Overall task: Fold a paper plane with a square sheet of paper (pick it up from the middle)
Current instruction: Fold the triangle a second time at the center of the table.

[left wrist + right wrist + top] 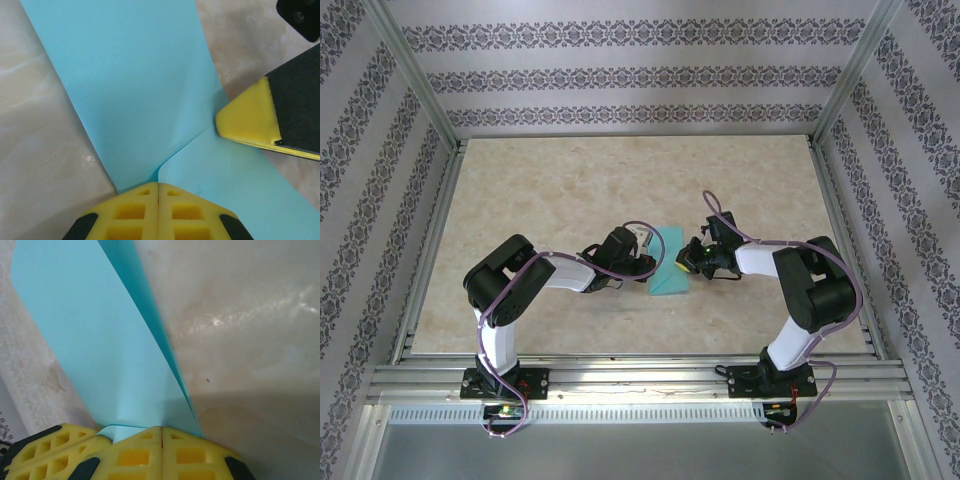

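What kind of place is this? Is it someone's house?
Probably a robot lab booth, not a house: a metal frame boxes in the marble-look table, patterned panels make the walls, and a left arm and right arm are bolted at its edge.

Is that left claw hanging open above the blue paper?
No, the left gripper is shut, its jaws pressed together on the edge of the turquoise sheet of paper.

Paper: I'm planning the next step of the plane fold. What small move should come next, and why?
Probably press the paper flat onto the table to sharpen the crease. Both the left tool and right tool are shut on it, and the fold looks soft, with layers gaping in the right wrist view.
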Motion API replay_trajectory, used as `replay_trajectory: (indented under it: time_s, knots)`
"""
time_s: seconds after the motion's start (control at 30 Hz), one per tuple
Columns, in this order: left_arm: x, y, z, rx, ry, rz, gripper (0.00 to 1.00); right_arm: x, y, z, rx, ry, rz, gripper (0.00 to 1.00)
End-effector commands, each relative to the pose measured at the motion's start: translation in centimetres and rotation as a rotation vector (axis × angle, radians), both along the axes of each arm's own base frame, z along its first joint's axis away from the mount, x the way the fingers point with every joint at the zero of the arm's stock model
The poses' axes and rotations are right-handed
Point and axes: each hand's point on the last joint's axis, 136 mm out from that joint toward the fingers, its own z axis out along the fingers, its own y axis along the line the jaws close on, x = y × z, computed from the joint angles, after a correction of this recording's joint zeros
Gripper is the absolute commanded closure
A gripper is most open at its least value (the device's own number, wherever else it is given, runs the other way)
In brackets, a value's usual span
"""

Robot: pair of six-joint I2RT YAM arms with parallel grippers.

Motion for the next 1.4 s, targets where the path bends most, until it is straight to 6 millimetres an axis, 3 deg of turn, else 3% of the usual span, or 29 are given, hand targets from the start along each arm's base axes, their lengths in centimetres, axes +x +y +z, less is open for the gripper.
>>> replay_trajectory:
  time_s: [0.0,0.2,0.43,0.6,0.77,0.87,0.97,1.03,1.2,1.37]
  knots:
    - [-0.7,1.4,-1.7,0.048,0.053,0.015,1.00,-1.4,-2.5,-3.0,-0.080,0.081,-0.065,1.00]
    - [-0.9,1.4,-1.9,0.053,0.055,0.009,1.00,-0.7,-3.0,-2.3,-0.026,0.093,-0.142,1.00]
    - [-0.9,1.5,-2.0,0.051,0.055,0.012,1.00,0.1,-5.3,-1.9,-0.145,0.062,-0.238,1.00]
    - [-0.9,1.5,-2.0,0.047,0.057,0.012,1.00,0.9,-6.2,-0.3,-0.242,-0.001,-0.223,1.00]
    - [-0.8,1.3,-1.7,0.044,0.052,0.008,1.00,1.5,-3.8,3.2,-0.183,-0.108,-0.108,1.00]
    - [-0.8,1.3,-1.7,0.044,0.052,0.008,1.00,1.0,-0.7,4.6,-0.094,-0.151,-0.005,1.00]
    - [-0.8,1.3,-1.6,0.043,0.051,0.008,1.00,-0.2,2.1,4.1,0.003,-0.098,0.085,1.00]
    - [-0.7,1.3,-1.5,0.041,0.050,0.008,1.00,-0.8,2.9,3.3,0.013,-0.068,0.104,1.00]
    - [-0.8,1.3,-1.6,0.041,0.054,0.005,1.00,-1.4,3.4,1.7,0.026,-0.038,0.114,1.00]
    - [-0.8,1.1,-1.4,0.033,0.061,0.003,1.00,-2.6,2.5,-0.7,-0.035,0.048,0.120,1.00]
